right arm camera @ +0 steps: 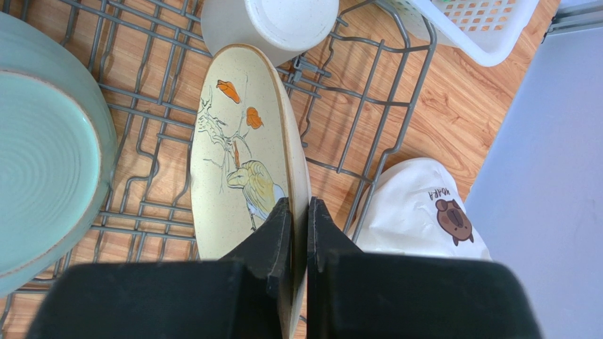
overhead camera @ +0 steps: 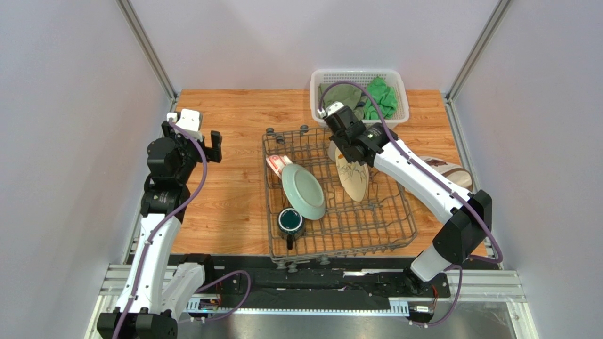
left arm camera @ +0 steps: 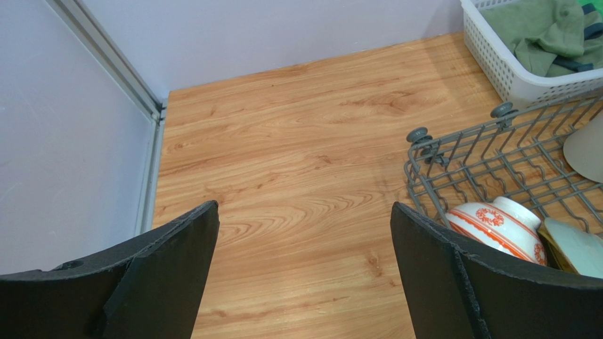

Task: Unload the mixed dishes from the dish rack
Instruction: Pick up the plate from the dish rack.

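Cream bird-motif ceramic plate [right arm camera: 240,141] stands on edge in the grey wire dish rack [right arm camera: 386,92], our right gripper [right arm camera: 297,212] pinching its rim, our left gripper [left arm camera: 303,212] gaping wide, well apart.

Left arm [overhead camera: 152,240] raised, left jaws spread wide, right arm [overhead camera: 417,176] reaching forward, right jaws pinching cream plate [right arm camera: 233,141] rim.

**A Robot Test Cell, Not a Kitchen**

The place was a lab enclosure. Plain pale wall panels [overhead camera: 64,141] closed it in on three sides, joined by aluminium posts [overhead camera: 146,49]. A wood-grain table [overhead camera: 226,120] met slotted metal rails [overhead camera: 495,286] at its near edge, where a left arm [overhead camera: 152,240] and a right arm [overhead camera: 417,173] were mounted. The dish rack [overhead camera: 368,226] and a white plastic basket [overhead camera: 354,73] were household things standing on that bench top.
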Robot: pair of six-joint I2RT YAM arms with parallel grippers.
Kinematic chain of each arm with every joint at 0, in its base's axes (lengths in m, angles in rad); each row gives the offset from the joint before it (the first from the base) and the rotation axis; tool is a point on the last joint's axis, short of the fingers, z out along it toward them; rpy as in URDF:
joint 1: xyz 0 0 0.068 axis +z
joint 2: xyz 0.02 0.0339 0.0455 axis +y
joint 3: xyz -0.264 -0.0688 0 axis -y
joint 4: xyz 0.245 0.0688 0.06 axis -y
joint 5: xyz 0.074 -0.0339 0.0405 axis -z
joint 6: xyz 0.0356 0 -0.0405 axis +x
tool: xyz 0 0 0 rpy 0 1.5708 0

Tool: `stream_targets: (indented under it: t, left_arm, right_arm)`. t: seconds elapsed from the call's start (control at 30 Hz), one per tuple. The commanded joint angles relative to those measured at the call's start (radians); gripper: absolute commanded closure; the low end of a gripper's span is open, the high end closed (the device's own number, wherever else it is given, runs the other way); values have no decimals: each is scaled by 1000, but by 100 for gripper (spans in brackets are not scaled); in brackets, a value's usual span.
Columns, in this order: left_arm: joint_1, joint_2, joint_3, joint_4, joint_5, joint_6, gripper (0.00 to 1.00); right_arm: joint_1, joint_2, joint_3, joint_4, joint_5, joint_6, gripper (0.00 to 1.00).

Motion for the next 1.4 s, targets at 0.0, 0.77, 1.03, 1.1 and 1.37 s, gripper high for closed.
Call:
stream_targets:
  t: [0.0, 0.77, 1.03, 1.1, 1.37]
  left_arm:
    - [4, 1, 21, 33, -17, 16, 1]
    - [4, 41, 92, -35, 395, 4, 2]
    - [-11, 95, 185, -71, 661, 19, 2]
    - [-37, 111, 204, -108, 704, 64, 2]
    - [-192, 225, 311, -208, 667, 141, 1]
  right_arm:
    - [31, -19, 98, 68, -26, 21, 100]
    - [36, -85, 209, 35, -32, -50, 100]
    - [44, -131, 224, 100, -123, -134, 100]
    - [48, -143, 221, 117, -141, -162, 100]
    - [74, -182, 223, 172, -204, -205, 100]
